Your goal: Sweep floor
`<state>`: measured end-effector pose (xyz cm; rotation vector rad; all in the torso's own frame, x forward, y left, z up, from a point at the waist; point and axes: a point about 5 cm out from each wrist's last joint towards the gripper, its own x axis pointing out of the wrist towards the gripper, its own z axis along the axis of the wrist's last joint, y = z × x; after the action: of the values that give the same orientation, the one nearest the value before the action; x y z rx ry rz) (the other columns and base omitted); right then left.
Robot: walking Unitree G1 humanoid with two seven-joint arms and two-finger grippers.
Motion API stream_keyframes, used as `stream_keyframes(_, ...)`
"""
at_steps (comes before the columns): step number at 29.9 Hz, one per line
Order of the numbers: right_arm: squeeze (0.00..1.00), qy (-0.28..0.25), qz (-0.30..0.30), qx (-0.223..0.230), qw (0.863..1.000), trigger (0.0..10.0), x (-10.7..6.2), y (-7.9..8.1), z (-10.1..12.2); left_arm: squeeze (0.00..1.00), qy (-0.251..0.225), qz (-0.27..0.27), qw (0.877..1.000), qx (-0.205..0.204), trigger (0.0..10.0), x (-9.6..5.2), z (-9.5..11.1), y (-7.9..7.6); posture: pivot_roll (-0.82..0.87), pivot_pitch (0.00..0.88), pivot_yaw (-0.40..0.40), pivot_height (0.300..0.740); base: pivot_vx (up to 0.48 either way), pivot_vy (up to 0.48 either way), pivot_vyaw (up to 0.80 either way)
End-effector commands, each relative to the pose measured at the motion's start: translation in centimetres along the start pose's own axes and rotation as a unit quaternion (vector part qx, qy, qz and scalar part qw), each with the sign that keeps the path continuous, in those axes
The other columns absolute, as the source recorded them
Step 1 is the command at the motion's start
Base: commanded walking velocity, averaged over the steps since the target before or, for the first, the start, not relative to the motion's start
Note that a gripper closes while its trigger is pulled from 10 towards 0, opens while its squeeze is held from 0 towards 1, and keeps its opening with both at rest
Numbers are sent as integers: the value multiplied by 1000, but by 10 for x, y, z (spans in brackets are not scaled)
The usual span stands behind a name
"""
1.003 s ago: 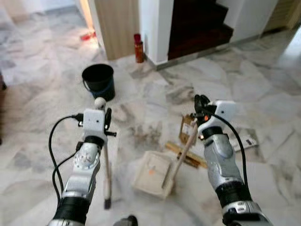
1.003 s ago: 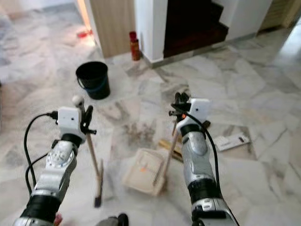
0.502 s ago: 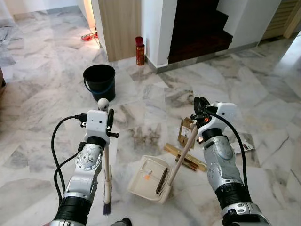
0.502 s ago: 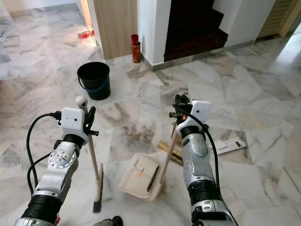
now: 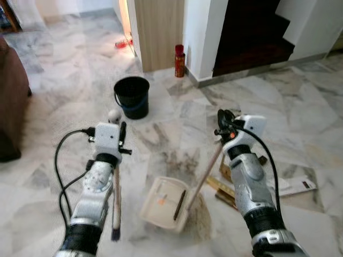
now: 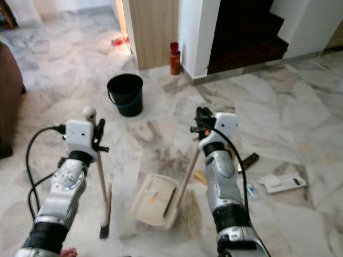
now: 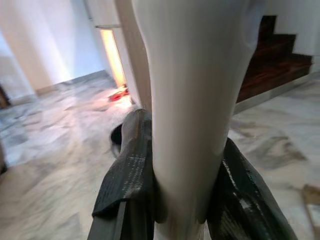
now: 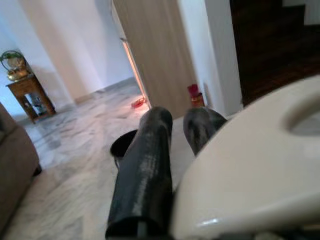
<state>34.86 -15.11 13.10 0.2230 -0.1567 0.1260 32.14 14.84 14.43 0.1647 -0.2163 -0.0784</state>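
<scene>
floor [image 5: 321, 107]: grey-veined marble | stairs [image 5: 252, 37]: dark wood | walls: white

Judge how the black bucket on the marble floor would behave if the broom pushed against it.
The black bucket looks like thin plastic and seems empty, so it is probably light. On the polished marble floor it would likely slide rather than resist. It is taller than its base is wide, so a push near the rim might tip it.
</scene>
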Motion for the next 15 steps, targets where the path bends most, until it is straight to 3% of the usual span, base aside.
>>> stream_keyframes(1,0,-14,10,-1,1000,10000,4,6,7,0,-14,1,1000,4,10000,1,6,3,29,66,-13,740,0,0,0)
stream_keyframes(15,0,2,-2,-2,1000,10000,5,2,5,0,-11,-3,1000,4,10000,1,4,1,24,65,-12,740,0,0,0)
